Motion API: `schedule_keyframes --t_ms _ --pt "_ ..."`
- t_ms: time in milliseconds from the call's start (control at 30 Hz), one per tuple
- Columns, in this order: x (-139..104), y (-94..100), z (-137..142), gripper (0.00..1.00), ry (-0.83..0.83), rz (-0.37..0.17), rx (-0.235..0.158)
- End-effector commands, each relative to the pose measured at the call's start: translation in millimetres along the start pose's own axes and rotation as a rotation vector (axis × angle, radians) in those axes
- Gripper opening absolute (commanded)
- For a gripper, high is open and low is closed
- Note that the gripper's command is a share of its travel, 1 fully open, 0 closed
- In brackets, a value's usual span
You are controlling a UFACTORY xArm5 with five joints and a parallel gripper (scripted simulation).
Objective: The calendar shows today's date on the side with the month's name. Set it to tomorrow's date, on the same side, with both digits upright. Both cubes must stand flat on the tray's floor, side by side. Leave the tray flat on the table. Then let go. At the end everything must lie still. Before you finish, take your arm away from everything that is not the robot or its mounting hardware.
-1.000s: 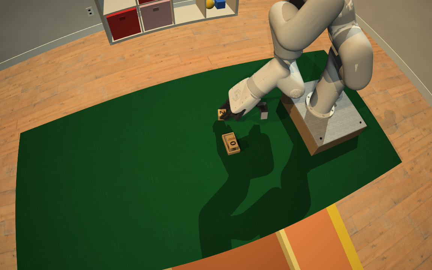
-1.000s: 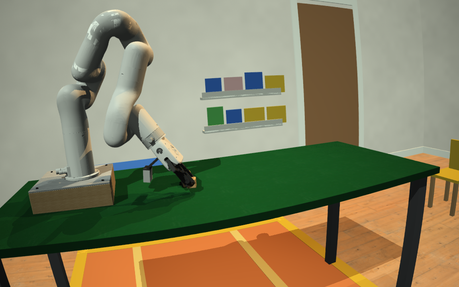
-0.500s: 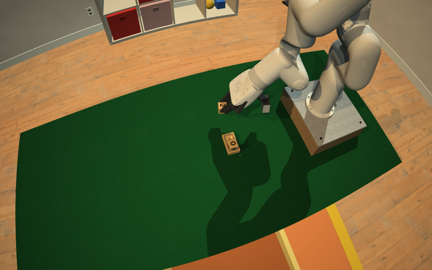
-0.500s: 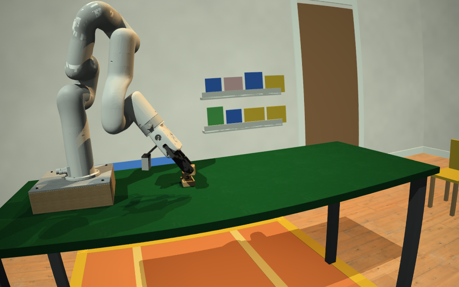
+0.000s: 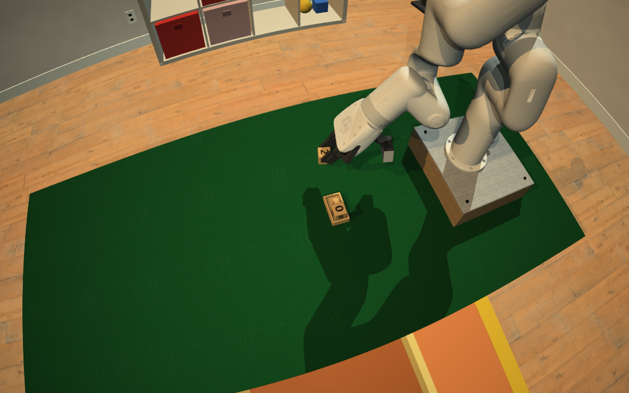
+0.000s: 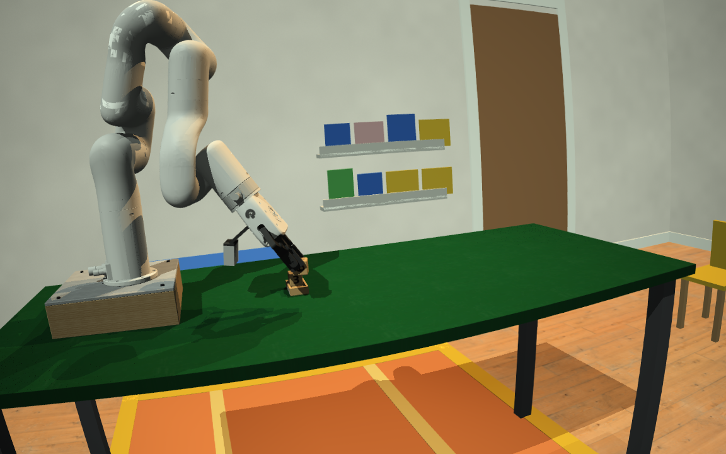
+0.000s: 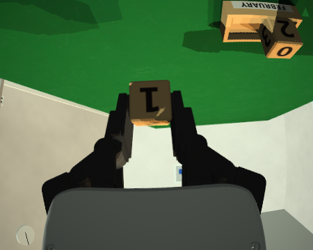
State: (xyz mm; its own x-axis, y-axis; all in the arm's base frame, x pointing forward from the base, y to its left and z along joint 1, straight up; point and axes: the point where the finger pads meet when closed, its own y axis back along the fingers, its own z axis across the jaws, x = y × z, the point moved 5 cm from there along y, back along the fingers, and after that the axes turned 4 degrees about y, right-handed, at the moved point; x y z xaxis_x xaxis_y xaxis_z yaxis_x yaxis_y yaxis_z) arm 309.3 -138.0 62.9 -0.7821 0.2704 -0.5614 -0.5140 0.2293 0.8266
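Note:
My gripper (image 5: 329,155) (image 6: 299,265) (image 7: 150,105) is shut on a wooden cube (image 5: 320,160) (image 6: 305,263) (image 7: 140,101), held above the table beside the tray. The cube's 1 faces the wrist camera, upside down in that view; a 2 shows in the top view. The tray (image 5: 328,210) (image 6: 298,291) (image 7: 225,32) stands on the table, its FEBRUARY label upside down in the wrist view. The other cube (image 5: 339,209) (image 6: 296,279) (image 7: 284,51) stands in one half, with 0 on top, 2 on the month side and 3 towards the empty half. The tray's underside is hidden.
The robot's base block (image 5: 497,183) (image 6: 117,313) stands on the green table (image 5: 160,268) (image 6: 438,282), to the right of the tray in the top view. A small grey block (image 5: 388,155) (image 6: 230,253) shows behind the gripper, near the arm.

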Motion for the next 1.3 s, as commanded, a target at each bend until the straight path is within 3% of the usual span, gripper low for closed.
schedule_keyframes --t_ms 0,133,400,633,867,1067,1267 --pt "-5.6 -0.7 -0.4 0.27 0.0 0.055 -0.004" --pt "-9.4 0.4 -0.7 0.27 0.0 0.111 -0.008" --pt "-10.8 0.2 -0.9 0.27 0.0 0.131 -0.009" --pt "-19.0 -0.8 -1.5 0.27 0.0 0.24 -0.017" --pt "-20.3 -0.8 -1.6 0.27 0.0 0.257 -0.018" --pt "-27.9 -3.4 -2.1 0.27 0.0 0.365 -0.026" --pt "-30.5 -4.3 -2.2 0.27 0.0 0.403 -0.029"
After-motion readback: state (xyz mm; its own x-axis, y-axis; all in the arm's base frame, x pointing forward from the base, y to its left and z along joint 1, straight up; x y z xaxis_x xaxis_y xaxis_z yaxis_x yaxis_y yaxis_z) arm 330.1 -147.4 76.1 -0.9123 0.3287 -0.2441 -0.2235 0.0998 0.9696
